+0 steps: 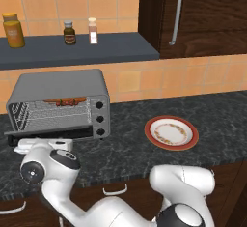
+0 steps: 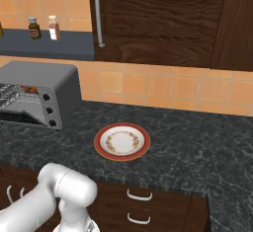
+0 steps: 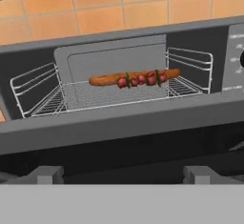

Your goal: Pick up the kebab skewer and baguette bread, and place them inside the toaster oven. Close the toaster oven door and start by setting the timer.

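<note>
The slim tan-orange baguette bread [image 3: 110, 79] and the red-chunked kebab skewer [image 3: 143, 79] lie together on the wire rack inside the boxy grey metal toaster oven [image 1: 62, 88]. Its grey-framed, dark-glass door [image 3: 119, 123] hangs open. The gripper's [image 3: 123, 175] fingers stand apart, holding nothing. Closing calls for an upward push under the door's front edge. No lettering is legible.

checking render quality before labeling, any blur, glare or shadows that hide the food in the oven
Hand view: sharp and evenly lit, with the kebab skewer and baguette bread plain on the rack of the toaster oven. Left base view: the food is small and coarse, and the two blend together. Right base view: the cavity is cut by the edge. No glare or strong shadows.
</note>
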